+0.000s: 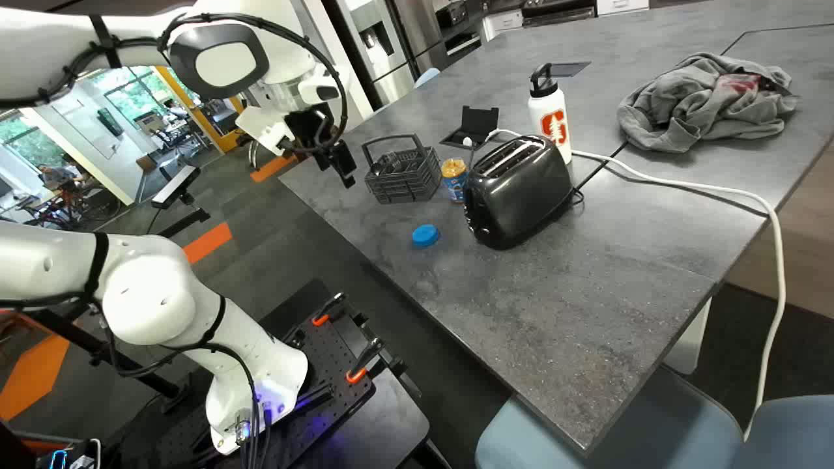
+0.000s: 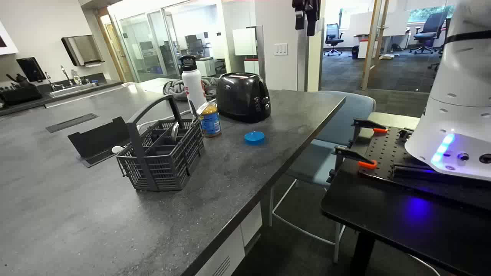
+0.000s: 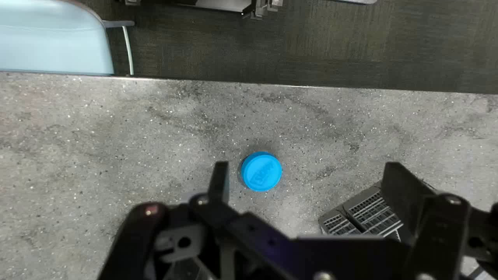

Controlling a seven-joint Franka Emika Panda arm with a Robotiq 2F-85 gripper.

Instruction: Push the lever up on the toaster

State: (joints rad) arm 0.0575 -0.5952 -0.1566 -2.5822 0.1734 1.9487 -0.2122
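The black toaster (image 1: 521,195) stands upright on the grey table (image 1: 586,326). It also shows in an exterior view (image 2: 238,97). Its control end (image 2: 263,102) faces the table's near edge; the lever is too small to tell up or down. My gripper (image 1: 342,168) is high above the table, apart from the toaster and on the basket's side of it. Its fingertips hang at the top of an exterior view (image 2: 306,27). In the wrist view the gripper's fingers (image 3: 307,165) are wide apart with nothing between them. The toaster is not clearly visible there.
A dark cutlery basket (image 2: 165,165) and an open peanut butter jar (image 2: 211,123) stand beside the toaster. A blue lid (image 3: 261,171) lies near the table edge. A white bottle (image 1: 554,124) stands behind the toaster. A white cable (image 1: 690,185) crosses the table past a grey cloth (image 1: 704,114).
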